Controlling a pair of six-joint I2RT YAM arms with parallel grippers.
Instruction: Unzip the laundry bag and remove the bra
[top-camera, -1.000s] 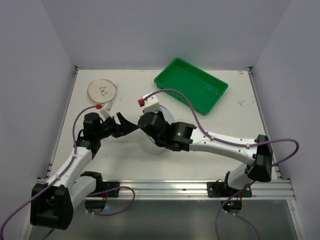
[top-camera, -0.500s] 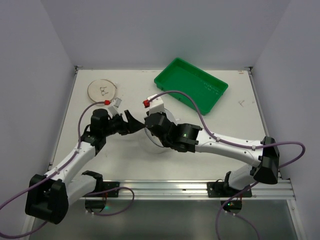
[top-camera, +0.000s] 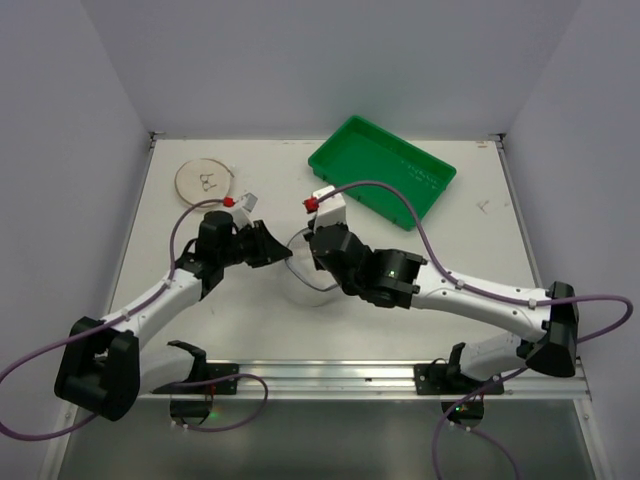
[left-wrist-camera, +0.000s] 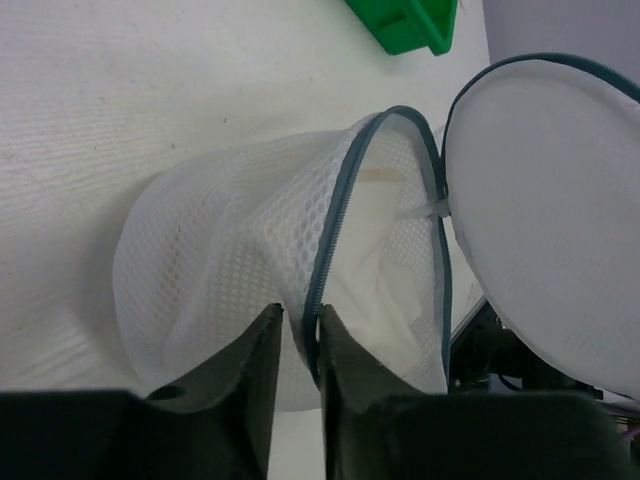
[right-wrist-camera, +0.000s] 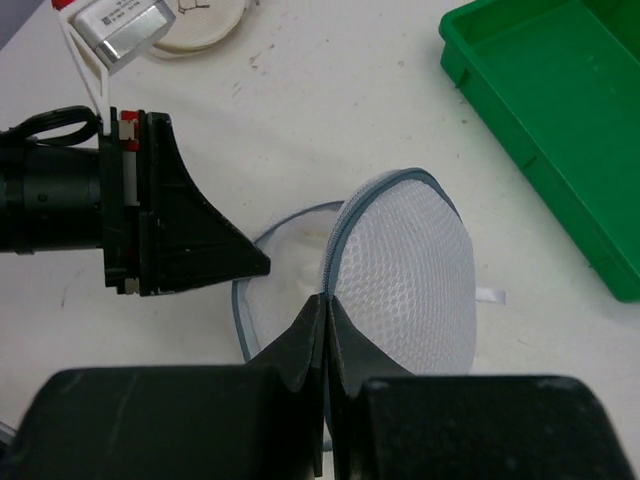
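The laundry bag (top-camera: 301, 286) lies mid-table, unzipped, with its two mesh halves spread apart. My left gripper (left-wrist-camera: 300, 325) is shut on the lower half's wall and grey zipper rim (left-wrist-camera: 340, 215). My right gripper (right-wrist-camera: 326, 298) is shut on the zipper rim of the upper half (right-wrist-camera: 415, 280) and holds it raised. In the left wrist view this half (left-wrist-camera: 550, 200) stands open at the right. White fabric of the bra (left-wrist-camera: 378, 280) shows inside the lower half. In the top view the left gripper (top-camera: 288, 256) and right gripper (top-camera: 308, 256) meet over the bag.
A green tray (top-camera: 382, 170) sits at the back right, close behind the bag. A flat beige disc (top-camera: 205, 180) lies at the back left. White walls close in the table on three sides.
My left gripper has moved right to the bag and closed from wide open onto the lower half's rim. The right gripper has shifted slightly right, staying shut on the upper half.
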